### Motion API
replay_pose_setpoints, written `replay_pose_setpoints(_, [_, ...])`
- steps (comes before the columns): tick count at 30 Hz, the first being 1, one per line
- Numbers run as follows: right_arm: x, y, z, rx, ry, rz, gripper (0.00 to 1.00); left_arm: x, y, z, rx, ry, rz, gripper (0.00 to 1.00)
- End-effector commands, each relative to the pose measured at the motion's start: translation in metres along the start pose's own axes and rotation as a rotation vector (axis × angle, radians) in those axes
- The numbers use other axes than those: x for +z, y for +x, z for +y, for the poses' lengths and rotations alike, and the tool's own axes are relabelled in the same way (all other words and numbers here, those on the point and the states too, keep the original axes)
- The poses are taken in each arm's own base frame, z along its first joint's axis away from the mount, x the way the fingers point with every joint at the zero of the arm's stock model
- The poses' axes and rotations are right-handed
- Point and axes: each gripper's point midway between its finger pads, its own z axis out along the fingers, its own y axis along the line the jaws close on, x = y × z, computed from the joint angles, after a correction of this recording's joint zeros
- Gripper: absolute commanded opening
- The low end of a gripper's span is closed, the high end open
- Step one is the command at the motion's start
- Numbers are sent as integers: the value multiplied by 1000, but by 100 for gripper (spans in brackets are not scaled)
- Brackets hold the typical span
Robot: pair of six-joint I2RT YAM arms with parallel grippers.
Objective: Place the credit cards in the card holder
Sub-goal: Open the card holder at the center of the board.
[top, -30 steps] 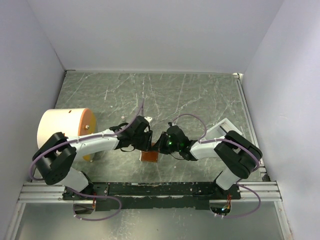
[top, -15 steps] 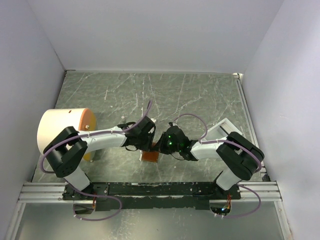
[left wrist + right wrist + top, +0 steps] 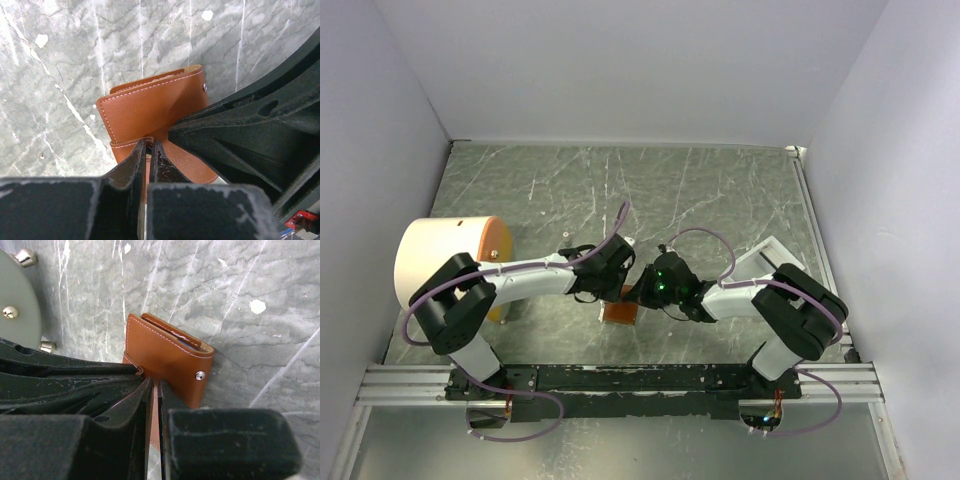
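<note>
The card holder (image 3: pixel 620 312), a brown leather wallet with white stitching and a pale snap (image 3: pixel 200 374), lies near the front middle of the table. Both grippers meet right over it. My left gripper (image 3: pixel 148 145) is shut, its tips pinching the end of the wallet's strap (image 3: pixel 127 145). My right gripper (image 3: pixel 156 386) is shut on a thin stitched leather flap of the card holder (image 3: pixel 170 357). It enters the left wrist view as a black mass on the right. No loose credit cards show. Thin edges sit in the holder's mouth (image 3: pixel 172 334); I cannot tell whether they are cards.
A cream cylinder with an orange face (image 3: pixel 450 262) stands at the left beside my left arm. A white tray (image 3: pixel 767 255) lies at the right behind my right arm. A grey disc with metal studs (image 3: pixel 17 300) is at the right wrist view's upper left. White walls enclose three sides.
My left gripper has closed its jaws at the wallet's strap. The left arm's elbow drew in to the right. The right arm and the wallet stayed put.
</note>
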Motion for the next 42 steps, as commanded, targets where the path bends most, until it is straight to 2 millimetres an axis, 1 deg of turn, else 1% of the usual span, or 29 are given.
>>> replay_pose_setpoints(1, [-7,36,-84,-10,286,88,10,0,17,15,6,-50,30,7])
replay_pose_setpoints(4, [-7,40,-93,-3,311,93,10,-12,5,11,-27,-4,-15,7])
replay_pose_setpoints(7, [-8,44,-103,-2,341,101,9,-21,-4,12,-71,43,-45,7])
replay_pose_setpoints(11, [-8,48,-107,3,346,109,9,-29,-9,17,-92,67,-57,7])
replay_pose_setpoints(13, [-7,47,-102,4,323,107,9,-31,-11,15,-64,74,-50,7])
replay_pose_setpoints(14, [-6,45,-96,7,305,105,9,-30,-12,14,-46,79,-48,13])
replay_pose_setpoints(15, [-6,43,-89,4,280,102,9,-30,-11,10,-20,89,-51,24])
replay_pose_setpoints(16, [-5,40,-80,-1,249,100,10,-31,-12,6,3,99,-56,32])
replay_pose_setpoints(17, [-5,36,-71,-10,219,97,12,-31,-12,2,24,104,-65,36])
replay_pose_setpoints(18, [-6,32,-63,-22,203,91,13,-31,-12,1,36,99,-70,38])
replay_pose_setpoints(21, [-10,20,-39,-63,154,76,15,-30,-12,1,48,88,-72,40])
replay_pose_setpoints(25, [-12,11,-21,-84,105,67,15,-26,-11,-2,60,100,-76,40])
replay_pose_setpoints(29, [-8,7,-16,-70,82,73,10,-23,-9,-8,69,121,-77,41])
replay_pose_setpoints(34, [-9,3,2,-67,1,79,1,-29,-13,-18,77,172,-103,41])
replay_pose_setpoints(37, [-13,-3,5,-63,-15,61,0,-31,-14,-18,83,176,-123,41])
replay_pose_setpoints(42, [-13,-8,3,-61,-25,65,0,-29,-12,-17,94,180,-133,42])
